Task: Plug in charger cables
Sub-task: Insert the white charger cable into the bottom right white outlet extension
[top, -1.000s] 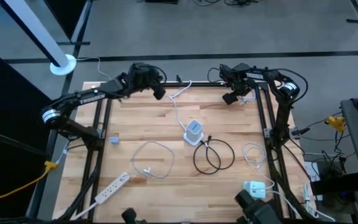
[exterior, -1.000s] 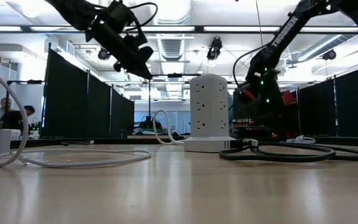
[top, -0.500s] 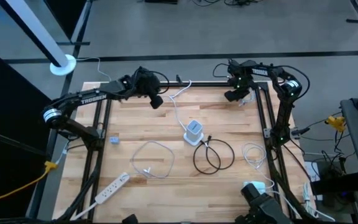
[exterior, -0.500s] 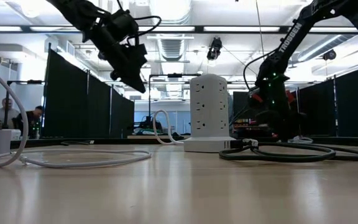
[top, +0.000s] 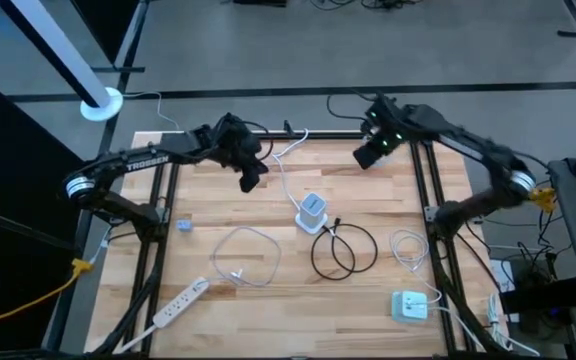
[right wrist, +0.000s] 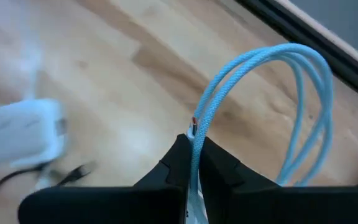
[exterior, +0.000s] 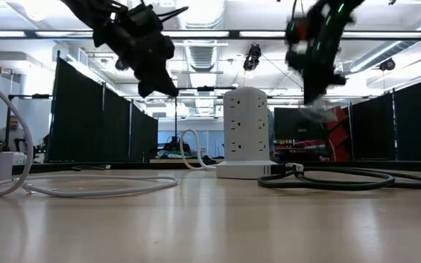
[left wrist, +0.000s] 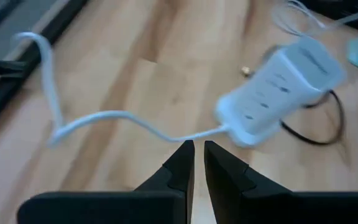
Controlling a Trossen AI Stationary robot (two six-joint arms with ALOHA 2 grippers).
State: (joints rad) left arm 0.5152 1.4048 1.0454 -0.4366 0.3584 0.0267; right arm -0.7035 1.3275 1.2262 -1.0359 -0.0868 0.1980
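Note:
My right gripper (right wrist: pixel 193 155) is shut on a light blue braided charger cable (right wrist: pixel 291 87), high above the table's far right part (top: pixel 366 155). My left gripper (left wrist: pixel 197 152) hangs shut and empty above the far middle of the table (top: pixel 251 180), pointing down at a slant toward the white socket tower (top: pixel 311 212). The tower's white cord (left wrist: pixel 104 118) trails to the far edge. A black cable loop (top: pixel 343 250) and white cable loops (top: pixel 246 255) (top: pixel 408 248) lie flat on the wood. My right gripper pinches the blue cable between its two fingers at a spot (right wrist: pixel 196 134) where small red marks show, coming from above and pointing steeply down. The cable arches out beyond the fingertips in a doubled loop (right wrist: pixel 303 68), lifted clear of the table.
A long white power strip (top: pixel 178 303) lies at the near left corner and a white charger block (top: pixel 408 305) at the near right. A small blue piece (top: pixel 184 224) sits at the left. Black frame bars (top: pixel 423 180) run along the table's sides.
My right gripper has risen fast from the table's far right corner, taking the blue cable up off the wood. My left gripper has gone a little toward the near edge and the socket tower and has tipped downward.

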